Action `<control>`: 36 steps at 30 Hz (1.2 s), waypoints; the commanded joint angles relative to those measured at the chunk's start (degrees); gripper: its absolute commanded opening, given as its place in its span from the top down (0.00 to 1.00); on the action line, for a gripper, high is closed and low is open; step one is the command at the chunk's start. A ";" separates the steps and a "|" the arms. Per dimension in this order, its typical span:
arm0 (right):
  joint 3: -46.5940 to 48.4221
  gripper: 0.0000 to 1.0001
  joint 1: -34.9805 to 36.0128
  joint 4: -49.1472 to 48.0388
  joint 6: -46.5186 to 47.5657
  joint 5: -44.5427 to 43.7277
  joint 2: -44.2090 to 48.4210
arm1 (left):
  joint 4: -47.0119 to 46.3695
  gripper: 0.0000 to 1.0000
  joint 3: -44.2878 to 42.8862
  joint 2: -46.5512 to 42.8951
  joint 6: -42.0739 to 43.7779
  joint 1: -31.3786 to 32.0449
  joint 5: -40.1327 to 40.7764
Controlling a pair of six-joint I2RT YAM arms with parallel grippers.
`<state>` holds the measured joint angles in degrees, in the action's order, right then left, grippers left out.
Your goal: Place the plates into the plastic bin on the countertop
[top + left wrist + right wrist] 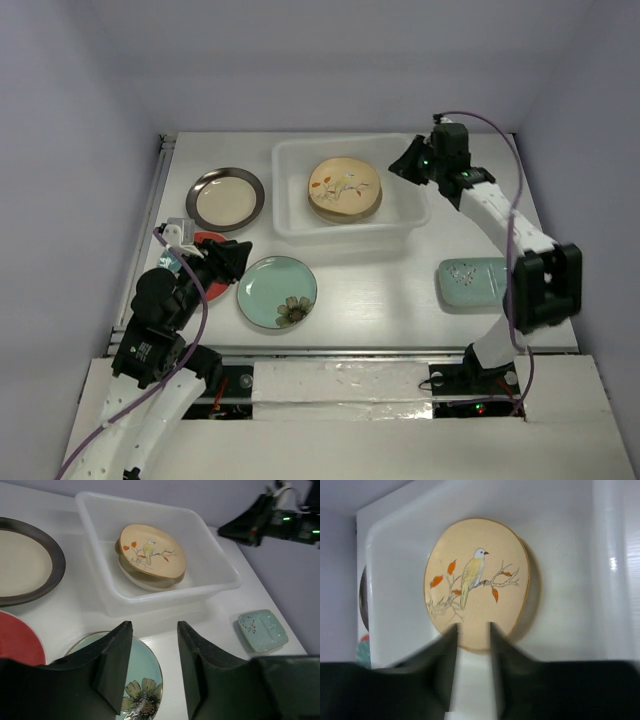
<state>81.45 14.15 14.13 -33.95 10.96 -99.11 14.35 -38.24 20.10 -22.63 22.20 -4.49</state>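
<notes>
– Since the tan bird plate [344, 188] lies flat inside the plastic bin [350, 232], why does the right gripper [405, 165] hang at the bin's far right corner?
– Its wrist view shows the fingers parted with nothing between them and the plate just beyond their tips. That corner looks like a spot chosen for reaching a plate over the rim. The plate sits on a cream dish [134, 580], stacked, it seems, to spare room.
– And the left gripper [238, 258]?
– Its jaws stand moderately apart and empty, poised above the teal flower plate [277, 291]. That is probably its next pick, since the plate lies near to it.
– What sits outside the bin on the countertop [380, 290]?
– The dark-rimmed cream plate [228, 198] left of the bin, a red plate [205, 238] partly under the left arm, and the pale green rectangular dish [472, 280] near the right arm. Each arm likely takes its own side.
</notes>
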 commanded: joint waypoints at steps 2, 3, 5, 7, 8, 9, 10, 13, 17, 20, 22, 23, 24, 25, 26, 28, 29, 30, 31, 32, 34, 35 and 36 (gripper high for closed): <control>-8.57 0.99 2.10 -6.74 1.26 -0.86 16.47 | -3.36 0.71 0.27 0.56 0.04 -0.66 -0.25; -10.59 1.00 3.41 -8.23 1.09 -0.33 20.93 | -3.45 0.79 0.27 0.82 -0.04 -0.66 -0.25; -17.00 1.00 9.45 -9.55 0.65 0.29 24.74 | -3.36 0.99 0.27 1.17 -0.04 -0.66 -0.25; -23.60 1.00 14.91 -11.93 -0.23 -0.32 29.05 | -3.19 1.00 0.18 1.79 -0.04 -0.66 -0.08; -25.53 1.00 17.81 -12.54 -0.67 -1.98 30.02 | -3.19 1.00 0.18 1.96 -0.04 -0.66 -0.08; -27.29 1.00 23.15 -13.24 -1.20 -3.21 30.81 | -3.10 1.00 0.18 2.14 0.04 -1.18 0.10; -31.05 1.00 25.72 -13.51 -2.94 -4.53 31.95 | -3.10 1.00 0.10 2.14 0.04 -1.19 0.36; -36.17 0.97 34.87 -18.34 -8.03 -9.89 32.75 | -3.01 0.99 0.18 2.05 -0.04 -1.19 0.71; -43.29 0.63 42.44 -26.94 -15.86 -16.66 28.65 | -3.10 0.82 0.27 2.05 -0.04 -1.72 0.71; -46.03 0.44 44.11 -33.54 -21.67 -17.46 22.93 | -3.19 0.76 0.27 2.93 -0.13 -1.72 0.63; -46.21 0.41 44.91 -38.11 -24.30 -17.73 16.51 | -3.10 0.75 0.27 3.81 -0.04 -1.72 0.45; -46.03 0.41 44.91 -39.52 -25.10 -17.55 14.41 | -3.10 0.75 0.27 4.07 -0.04 -1.72 0.45; -45.86 0.41 45.43 -42.05 -25.80 -17.12 10.56 | -3.10 0.74 0.27 4.16 -0.13 -2.24 0.36; -45.25 0.41 45.44 -42.86 -27.29 -17.03 8.78 | -3.10 0.74 0.27 4.25 -0.04 -2.24 0.27; -44.98 0.41 45.44 -43.57 -27.57 -17.29 7.28 | -3.19 0.74 0.27 4.16 -0.04 -2.24 0.36; -44.71 0.43 45.44 -45.24 -29.31 -18.77 4.47 | -3.19 0.74 0.18 4.16 -0.04 -2.24 0.36; -44.71 0.45 45.44 -45.85 -30.28 -19.91 3.58 | -3.27 0.74 0.27 4.25 -0.04 -2.24 0.27; -44.54 0.46 45.44 -46.12 -30.82 -20.36 2.70 | -3.27 0.73 0.27 4.25 -0.04 -2.24 0.27; -44.36 0.48 45.44 -46.30 -32.47 -20.71 1.91 | -3.27 0.73 0.27 4.25 -0.04 -2.24 0.10; -44.27 0.50 45.44 -46.99 -33.36 -20.72 -0.18 | -3.27 0.73 0.27 4.34 0.04 -2.24 -0.08; -44.45 0.56 45.44 -50.50 -34.94 -20.19 -2.57 | -3.45 0.73 0.27 4.42 0.13 -2.77 -0.52; -44.53 0.58 45.44 -52.08 -36.26 -19.58 -5.10 | -3.45 0.73 0.27 4.42 0.13 -2.77 -0.52; -44.54 0.62 45.44 -54.54 -37.05 -18.27 -6.52 | -3.54 0.73 0.27 4.42 0.13 -2.77 -0.69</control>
<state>36.40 59.00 -33.93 -66.72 -6.57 -101.32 13.96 -38.24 24.21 -22.96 19.97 -4.36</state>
